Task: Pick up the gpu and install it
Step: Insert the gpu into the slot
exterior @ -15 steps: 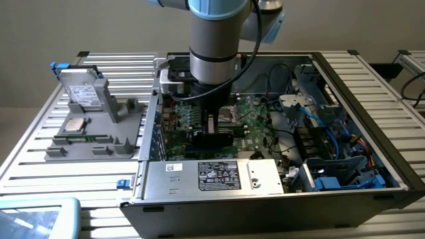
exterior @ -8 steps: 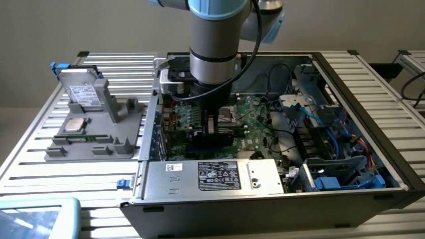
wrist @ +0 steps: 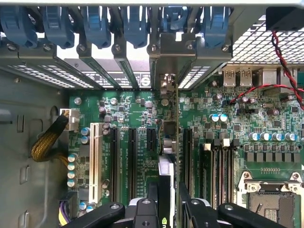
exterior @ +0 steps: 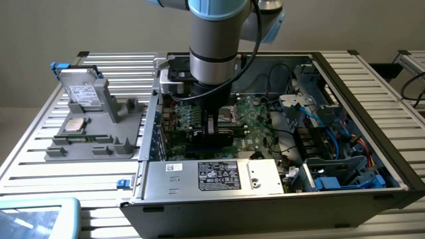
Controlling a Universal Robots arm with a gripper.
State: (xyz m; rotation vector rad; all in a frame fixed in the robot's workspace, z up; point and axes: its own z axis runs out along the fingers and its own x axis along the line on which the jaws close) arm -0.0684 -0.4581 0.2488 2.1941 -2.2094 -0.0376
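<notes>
The gpu [wrist: 167, 142] — a small flat expansion card seen edge-on, with a green circuit board on one face, a black cooler on the other and a thin silvery metal bracket at its far end — stands upright over the green motherboard [wrist: 228, 123] inside the open dark-grey computer case [exterior: 371, 164]. In the wrist view its lower edge runs along one of the long black expansion slots [wrist: 186, 152], and its bracket reaches up to the row of rear slot openings under the blue plastic retention clips [wrist: 97, 23]. Whether the card is fully seated in the slot I cannot tell.

By the look of it, the card is light and stiff but delicate: a thin board with exposed components and a contact edge that would not tolerate twisting or sideways force. The safest hold looks to be across its two flat faces near the top edge, away from the connector, keeping it square to the slot.

That is how the black two-fingered gripper [wrist: 171, 202] has it. The jaws are partly closed and clamped on the gpu, one finger on each face, at the edge away from the motherboard. In the exterior view the gripper [exterior: 214, 130] reaches straight down from the grey and blue arm [exterior: 214, 45] into the middle of the case, with the dark card below it.

Outside the case, on the slatted metal table [exterior: 40, 144], a grey parts holder [exterior: 93, 139] carries a silver hard drive with a white label [exterior: 85, 93].
</notes>
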